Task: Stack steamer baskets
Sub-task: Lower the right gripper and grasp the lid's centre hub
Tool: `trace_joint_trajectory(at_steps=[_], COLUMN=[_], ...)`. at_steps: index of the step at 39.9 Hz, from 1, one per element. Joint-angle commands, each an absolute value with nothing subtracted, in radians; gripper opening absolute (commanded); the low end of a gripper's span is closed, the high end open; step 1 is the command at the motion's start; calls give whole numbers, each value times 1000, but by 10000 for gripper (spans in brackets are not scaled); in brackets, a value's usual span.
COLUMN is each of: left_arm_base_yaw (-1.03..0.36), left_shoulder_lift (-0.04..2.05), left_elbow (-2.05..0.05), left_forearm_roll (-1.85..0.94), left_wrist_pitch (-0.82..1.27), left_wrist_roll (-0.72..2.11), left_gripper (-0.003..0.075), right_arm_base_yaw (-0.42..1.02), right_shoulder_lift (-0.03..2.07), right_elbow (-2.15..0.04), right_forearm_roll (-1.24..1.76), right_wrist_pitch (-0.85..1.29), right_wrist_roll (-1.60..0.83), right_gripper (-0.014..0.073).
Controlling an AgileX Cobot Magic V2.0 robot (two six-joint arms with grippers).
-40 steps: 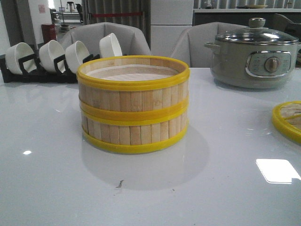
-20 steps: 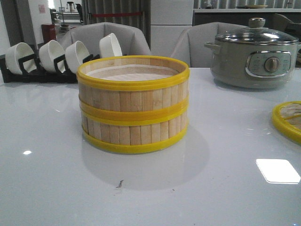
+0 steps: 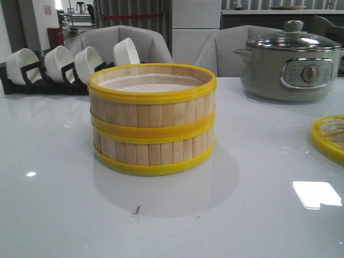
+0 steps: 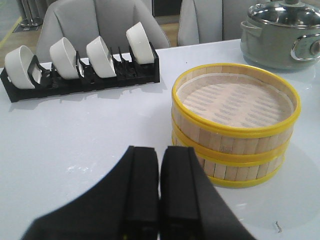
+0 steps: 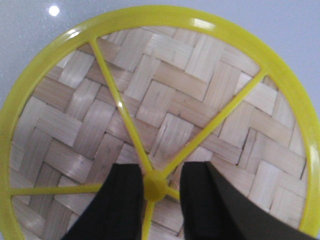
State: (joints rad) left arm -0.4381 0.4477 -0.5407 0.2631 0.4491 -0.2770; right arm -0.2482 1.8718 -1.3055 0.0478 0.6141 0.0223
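Wrist views: right claw (image 5: 155, 187) spread, straddling lid (image 5: 165, 115) knob (image 5: 155, 187); left claw (image 4: 160, 187) pressed together.

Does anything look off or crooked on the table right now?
Nothing serious. The two steamer baskets sit stacked and level, rims aligned. The woven lid lies flat, apart from the stack. A small dark mark shows on the table in front of the stack.

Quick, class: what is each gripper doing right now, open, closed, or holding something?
Left gripper: closed, holding nothing, beside the steamer baskets.
Right gripper: open, fingers either side of the lid centre knob, not gripping it.
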Motion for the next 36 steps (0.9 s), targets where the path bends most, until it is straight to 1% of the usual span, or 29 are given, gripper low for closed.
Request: trace_joint_trajectory(at_steps=[1,27,28,31,36], left_arm_base_yaw=[-437,-437,-437,-437,-437], left_shoulder_lift=[460,460,460,460,460], left_elbow=[-570,-570,-570,-570,-570], left_forearm_roll=[264,264,264,264,264], left_wrist_pitch=[372,372,372,372,372], left_wrist_roll=[-287,-287,-287,-287,-287], left_gripper=[95,95,95,95,95], right_arm_base_yaw=[-254,-247,-247,-244,-239], right_shoulder_lift=[1823,1861,1861,1861,1861], right_elbow=[-1342,-1342,-1342,-1342,-1342], right_forearm_roll=[40,40,40,40,40], right_wrist_pitch=[557,565,565,567,576], right_wrist_roll=[18,18,18,18,18], right_gripper=[314,302,289,213,22])
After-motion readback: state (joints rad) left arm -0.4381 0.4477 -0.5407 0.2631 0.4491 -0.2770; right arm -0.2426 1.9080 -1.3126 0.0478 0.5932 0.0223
